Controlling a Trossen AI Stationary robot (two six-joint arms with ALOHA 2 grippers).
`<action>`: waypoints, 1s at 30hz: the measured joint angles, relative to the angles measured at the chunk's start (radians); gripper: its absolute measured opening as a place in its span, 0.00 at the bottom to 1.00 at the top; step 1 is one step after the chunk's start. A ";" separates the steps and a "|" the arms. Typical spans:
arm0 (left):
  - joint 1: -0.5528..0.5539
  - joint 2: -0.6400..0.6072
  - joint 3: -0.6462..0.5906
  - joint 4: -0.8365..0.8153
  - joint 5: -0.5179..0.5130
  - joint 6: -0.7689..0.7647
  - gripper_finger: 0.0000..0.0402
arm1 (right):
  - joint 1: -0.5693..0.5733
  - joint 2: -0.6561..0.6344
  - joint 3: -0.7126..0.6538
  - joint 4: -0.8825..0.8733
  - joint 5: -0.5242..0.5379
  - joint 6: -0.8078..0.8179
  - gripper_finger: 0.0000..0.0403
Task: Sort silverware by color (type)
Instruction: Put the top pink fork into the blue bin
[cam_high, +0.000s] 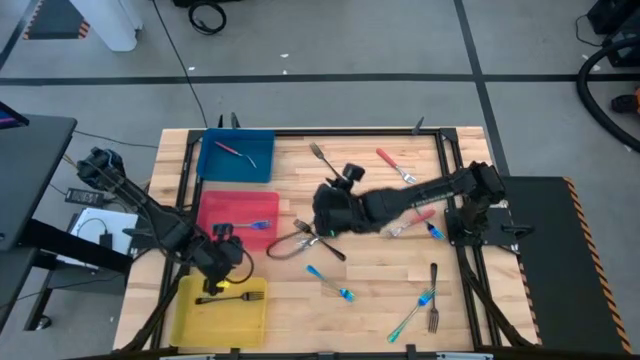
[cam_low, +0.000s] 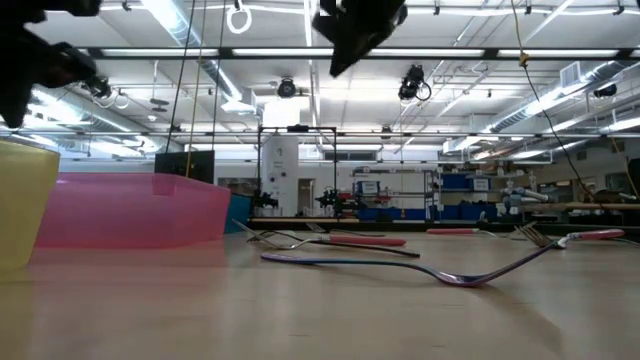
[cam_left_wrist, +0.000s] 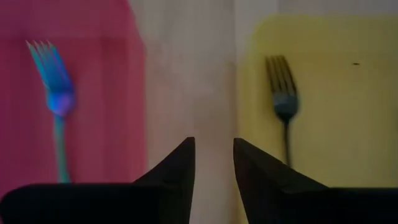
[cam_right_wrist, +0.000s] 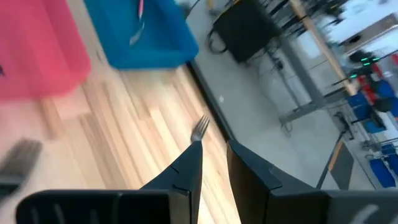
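My left gripper (cam_high: 222, 268) (cam_left_wrist: 214, 149) hangs open and empty above the strip of table between the pink tray (cam_high: 215, 212) and the yellow tray (cam_high: 195, 315). A dark fork (cam_left_wrist: 285, 102) lies flat in the yellow tray and a blue fork (cam_left_wrist: 55, 93) in the pink tray. A red fork (cam_high: 238, 152) lies in the blue tray (cam_high: 215, 165). My right gripper (cam_high: 325, 218) (cam_right_wrist: 214, 149) hovers open over the table's middle, nothing between its fingers. Below and beside it lie two dark forks (cam_high: 305, 245).
Loose forks lie flat on the wooden table: a dark one (cam_high: 322, 157) and a red one (cam_high: 395, 165) at the far side, a red (cam_high: 418, 216) and a blue (cam_high: 435, 232) under my right arm, and blue (cam_high: 330, 282) (cam_high: 412, 312) and dark (cam_high: 433, 298) ones near the front.
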 joint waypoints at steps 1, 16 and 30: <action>0.023 0.000 0.000 0.000 -0.016 0.038 0.27 | -0.025 0.000 0.000 0.000 -0.034 -0.030 0.21; 0.412 0.000 0.000 -0.001 -0.127 0.296 0.27 | -0.293 0.000 0.000 -0.005 -0.407 -0.217 0.21; 0.582 0.000 0.000 0.007 -0.161 0.275 0.27 | -0.467 0.000 0.000 -0.064 -0.846 -0.234 0.21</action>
